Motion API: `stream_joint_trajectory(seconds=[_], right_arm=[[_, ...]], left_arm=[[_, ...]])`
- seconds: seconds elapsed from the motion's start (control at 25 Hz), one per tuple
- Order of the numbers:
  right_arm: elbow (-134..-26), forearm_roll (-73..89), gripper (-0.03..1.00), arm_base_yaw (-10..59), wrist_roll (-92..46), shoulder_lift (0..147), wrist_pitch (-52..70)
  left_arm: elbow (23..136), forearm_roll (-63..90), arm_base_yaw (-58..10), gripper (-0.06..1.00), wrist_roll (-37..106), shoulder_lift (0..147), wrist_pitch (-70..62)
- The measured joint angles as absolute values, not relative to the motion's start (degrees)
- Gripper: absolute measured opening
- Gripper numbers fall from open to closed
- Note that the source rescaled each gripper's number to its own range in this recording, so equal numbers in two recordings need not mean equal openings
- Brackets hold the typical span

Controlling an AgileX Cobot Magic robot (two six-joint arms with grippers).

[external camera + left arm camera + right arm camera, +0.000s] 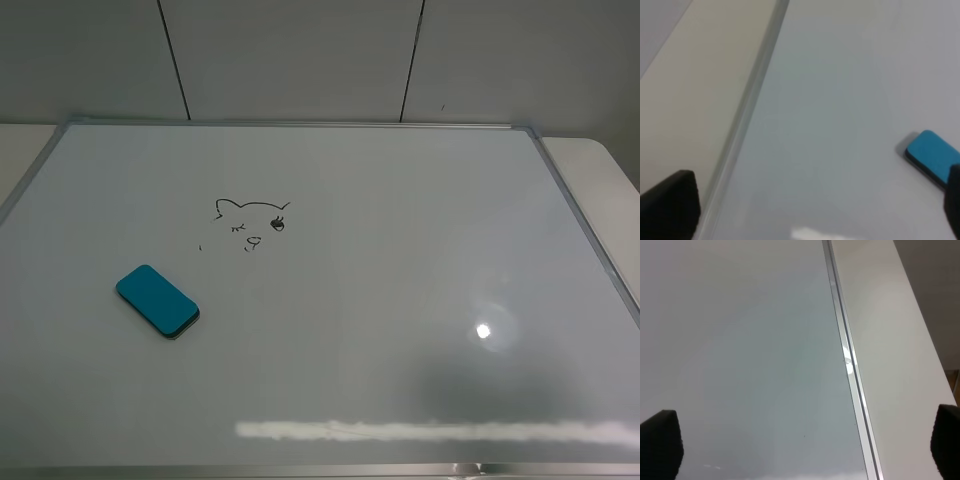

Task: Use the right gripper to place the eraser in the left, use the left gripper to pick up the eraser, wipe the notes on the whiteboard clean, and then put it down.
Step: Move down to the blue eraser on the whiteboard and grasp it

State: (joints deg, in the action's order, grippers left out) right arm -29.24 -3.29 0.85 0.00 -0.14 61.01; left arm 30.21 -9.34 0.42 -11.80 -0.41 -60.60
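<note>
The teal eraser (157, 300) lies flat on the left part of the whiteboard (400, 300), below and left of the notes (252, 222), a cat-like face in black marker. Neither arm shows in the exterior high view. In the left wrist view the eraser (932, 157) lies on the board ahead of the left gripper (815, 210), which is open and empty; its black fingertips (672, 205) show at the picture's edges. In the right wrist view the right gripper (805, 445) is open and empty above the board's right frame (847, 360), with its fingertips (660, 442) wide apart.
The board rests on a white table (610, 170) that shows past its silver frame on both sides (700, 90) (890, 340). A tiled wall (300, 60) stands behind. Light glare (484, 331) sits on the board's lower right.
</note>
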Motion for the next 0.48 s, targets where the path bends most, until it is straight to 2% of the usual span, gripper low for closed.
stream_joint_trajectory(seconds=[0.48], right_arm=[[-29.24, -3.29, 1.00, 0.85, 0.00, -0.14, 61.01]], left_arm=[[30.21, -14.32, 0.42, 0.98, -11.34, -0.41, -60.65]])
